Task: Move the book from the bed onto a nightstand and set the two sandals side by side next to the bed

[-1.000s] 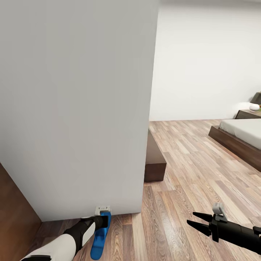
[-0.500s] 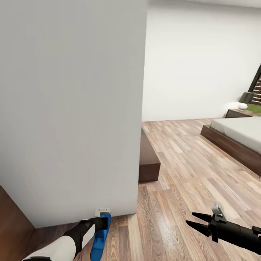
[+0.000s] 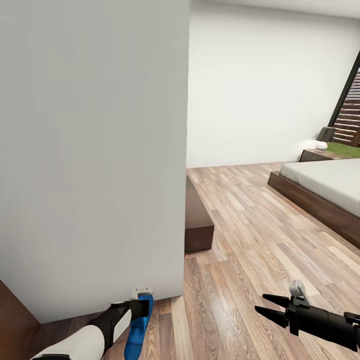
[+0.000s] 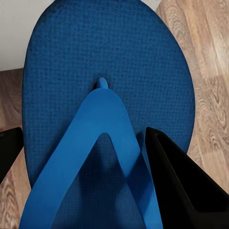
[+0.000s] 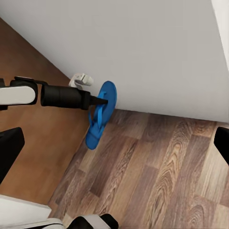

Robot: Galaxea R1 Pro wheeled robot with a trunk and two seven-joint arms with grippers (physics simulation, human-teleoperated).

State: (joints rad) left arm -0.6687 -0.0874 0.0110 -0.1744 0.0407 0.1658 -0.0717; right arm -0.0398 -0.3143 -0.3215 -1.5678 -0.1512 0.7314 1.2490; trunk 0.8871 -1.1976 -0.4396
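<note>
My left gripper (image 3: 143, 306) is shut on one bright blue sandal (image 3: 136, 327), which hangs toe-up just above the wood floor at the foot of a white wall. The left wrist view has the sandal (image 4: 105, 86) and its strap between the black fingers (image 4: 183, 188). From the right wrist view, the sandal (image 5: 100, 114) hangs from the left gripper (image 5: 99, 101). My right gripper (image 3: 268, 308) stands open and empty low at the right. The bed (image 3: 325, 182) lies far right, with a nightstand (image 3: 314, 154) beyond it. The book is out of view.
A white wall block (image 3: 100, 150) rises close in front on the left. A low dark-brown bench (image 3: 197, 222) stands against its right side. A dark-framed window (image 3: 350, 112) is at the far right. Wood-plank floor (image 3: 250, 225) stretches between me and the bed.
The whole view has swung right: the wall and bench slid left, and more of the bed and the window came in. Both arms hold as before, the sandal still gripped.
</note>
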